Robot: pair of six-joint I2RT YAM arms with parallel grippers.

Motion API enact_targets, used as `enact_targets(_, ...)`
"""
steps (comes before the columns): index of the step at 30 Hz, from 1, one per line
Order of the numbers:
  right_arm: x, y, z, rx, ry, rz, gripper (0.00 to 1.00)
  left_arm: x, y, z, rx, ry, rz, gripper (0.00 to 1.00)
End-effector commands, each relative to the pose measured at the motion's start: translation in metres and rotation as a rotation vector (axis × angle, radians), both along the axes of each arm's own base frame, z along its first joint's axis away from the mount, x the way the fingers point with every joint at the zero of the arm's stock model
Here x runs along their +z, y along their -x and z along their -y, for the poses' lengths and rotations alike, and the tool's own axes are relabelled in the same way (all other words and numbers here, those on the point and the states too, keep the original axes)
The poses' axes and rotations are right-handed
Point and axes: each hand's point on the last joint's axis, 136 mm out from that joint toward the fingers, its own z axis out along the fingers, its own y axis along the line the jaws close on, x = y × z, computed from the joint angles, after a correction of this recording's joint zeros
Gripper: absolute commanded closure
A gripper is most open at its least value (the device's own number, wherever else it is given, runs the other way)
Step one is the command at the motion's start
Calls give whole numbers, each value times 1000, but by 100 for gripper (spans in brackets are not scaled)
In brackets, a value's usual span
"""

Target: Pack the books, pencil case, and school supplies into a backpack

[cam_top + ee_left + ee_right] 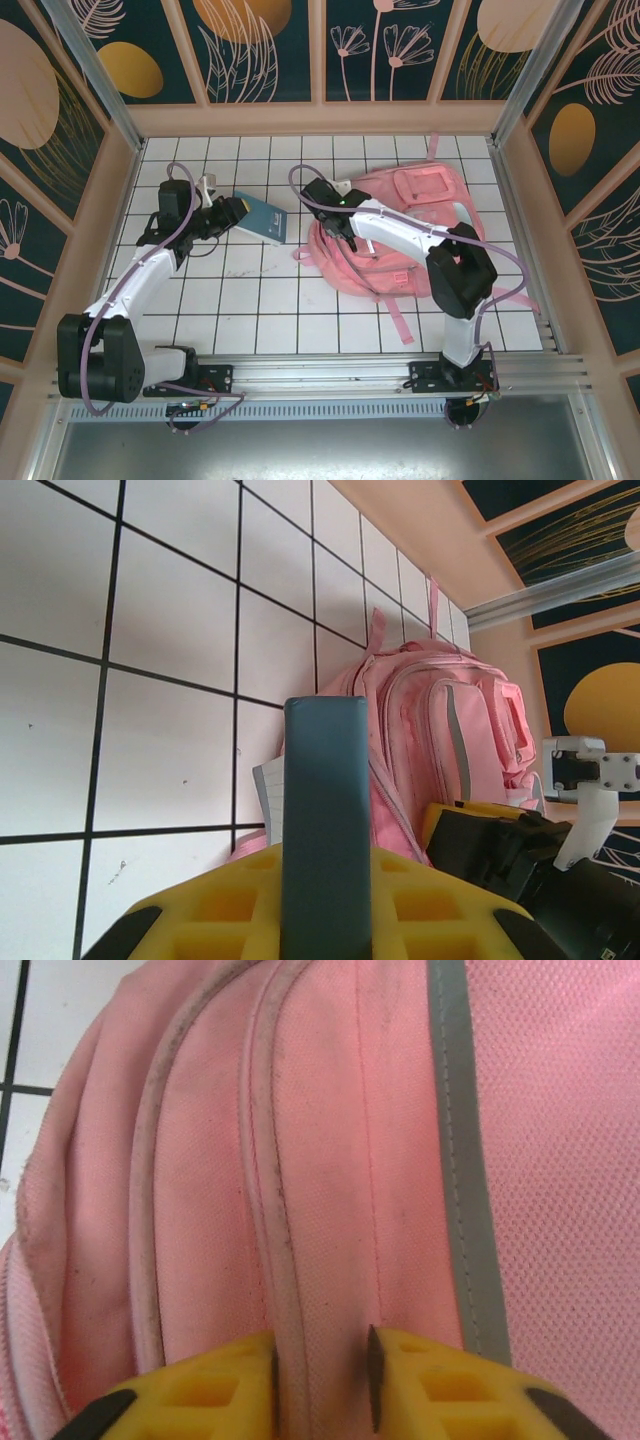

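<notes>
On backpack (560,1160) seam, right tool (322,1345) pinching narrowly, left tool (325,865) clamping book (325,770)

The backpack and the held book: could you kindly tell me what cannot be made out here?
Inside of the backpack: top view, its own pink fabric covers it.
Cover of the book: left wrist view, seen edge-on, lower end cut off by the bottom edge.
Whether the right tool pinches the seam: right wrist view, the bottom edge cuts off its fingers.
</notes>
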Motion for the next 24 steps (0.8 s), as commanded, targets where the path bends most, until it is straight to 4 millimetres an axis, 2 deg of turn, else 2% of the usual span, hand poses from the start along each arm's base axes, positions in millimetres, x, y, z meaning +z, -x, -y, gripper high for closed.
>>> enact_targets(1,-2,0,13,-10,100,14,82,4,-2,3,-25,5,28,100)
enact_targets(4,18,-5,15,-15,78,71,100,4,-2,4,-27,7,27,100)
enact_targets(10,86,-13,18,-3,-204,147,100,4,-2,6,-41,23,23,100)
enact_targets(12,110,-13,25,0,-358,159,100,5,-2,7,-43,31,22,100)
enact_targets(15,135,-11,35,38,-613,139,100,10,-3,9,-46,46,28,100)
enact_targets(19,151,-5,50,99,-874,109,100,19,-4,18,-60,101,41,100)
enact_targets(24,150,2,63,119,-981,87,100,38,-4,40,-105,176,60,100)
